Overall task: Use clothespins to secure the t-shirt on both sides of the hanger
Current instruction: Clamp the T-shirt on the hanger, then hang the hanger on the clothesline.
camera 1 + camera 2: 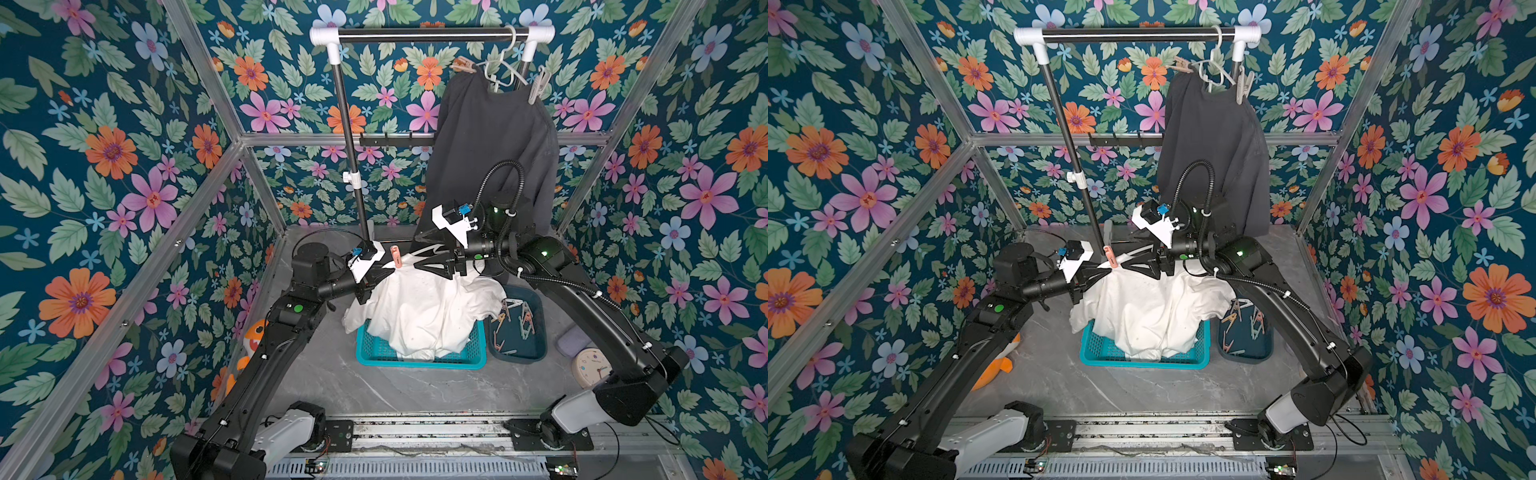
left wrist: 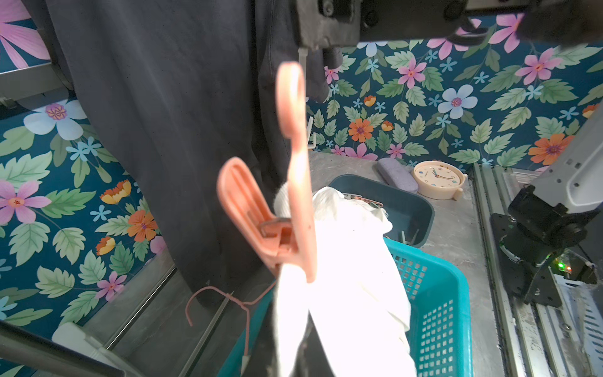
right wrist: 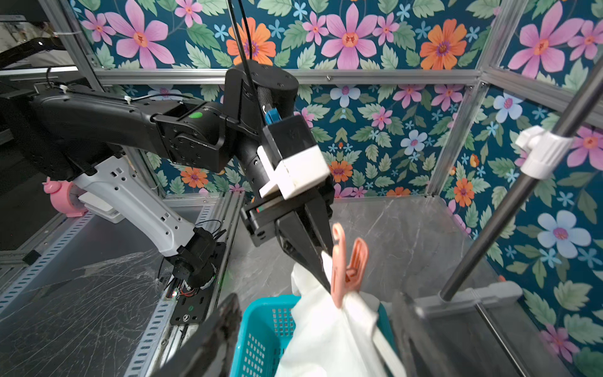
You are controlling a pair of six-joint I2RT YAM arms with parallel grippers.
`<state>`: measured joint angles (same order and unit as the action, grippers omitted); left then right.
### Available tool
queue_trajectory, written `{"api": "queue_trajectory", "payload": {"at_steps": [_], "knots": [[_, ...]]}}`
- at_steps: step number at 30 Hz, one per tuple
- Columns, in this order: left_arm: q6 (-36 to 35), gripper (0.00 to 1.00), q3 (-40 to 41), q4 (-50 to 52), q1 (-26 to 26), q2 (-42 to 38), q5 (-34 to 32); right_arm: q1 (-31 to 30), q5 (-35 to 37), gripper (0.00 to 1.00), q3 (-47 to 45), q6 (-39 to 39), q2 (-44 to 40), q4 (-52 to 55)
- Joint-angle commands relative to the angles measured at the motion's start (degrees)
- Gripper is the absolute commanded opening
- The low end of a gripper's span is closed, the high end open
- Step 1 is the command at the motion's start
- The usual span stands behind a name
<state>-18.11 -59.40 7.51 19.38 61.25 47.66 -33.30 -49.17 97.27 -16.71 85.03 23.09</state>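
Observation:
A white t-shirt (image 1: 428,316) (image 1: 1150,311) hangs bunched over a teal basket. My left gripper (image 1: 390,271) (image 1: 1106,270) (image 2: 300,355) is shut on the shirt's raised edge. A pink clothespin (image 1: 395,254) (image 1: 1109,255) (image 2: 293,196) (image 3: 346,264) is clipped on that edge, right at the left fingertips. The hanger's thin pink hook (image 2: 208,293) sticks out beside the cloth; the shirt hides the rest of it. My right gripper (image 1: 415,262) (image 3: 313,339) is open, its fingers on either side of the cloth just short of the clipped pin. Several spare clothespins (image 1: 521,318) lie in a bin.
The teal basket (image 1: 415,363) stands mid-floor, and a dark blue bin (image 1: 536,353) sits to its right. A dark garment (image 1: 490,137) hangs pinned on the rack behind, next to the rack pole (image 1: 353,158). A clock (image 1: 590,368), a grey case (image 1: 573,340) and an orange toy (image 1: 253,332) lie near the walls.

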Motion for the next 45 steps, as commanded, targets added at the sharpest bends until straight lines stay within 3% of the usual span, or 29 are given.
{"api": "queue_trajectory", "payload": {"at_steps": [1,15,25,38,45], "knots": [[-0.5,0.00,0.2,-2.9,-0.1,-0.4,0.0,1.9,1.9,0.73,-2.7,1.9,-2.4,-1.3],[-0.6,0.00,2.6,-6.0,-0.1,-2.2,-2.0,10.4,3.4,0.76,-16.4,7.0,-11.5,-5.1],[0.7,0.00,2.2,-5.7,-0.1,-3.1,-0.7,20.9,-3.0,0.83,-24.3,10.9,-16.7,-7.0],[-1.7,0.00,1.1,-0.6,-0.1,-6.7,-2.1,23.9,-8.0,0.82,-21.9,8.9,-12.7,-8.7],[-2.0,0.00,-0.1,-0.2,-0.2,-5.4,-2.3,26.2,-2.3,0.81,-33.4,14.6,-21.2,-18.2]]}}
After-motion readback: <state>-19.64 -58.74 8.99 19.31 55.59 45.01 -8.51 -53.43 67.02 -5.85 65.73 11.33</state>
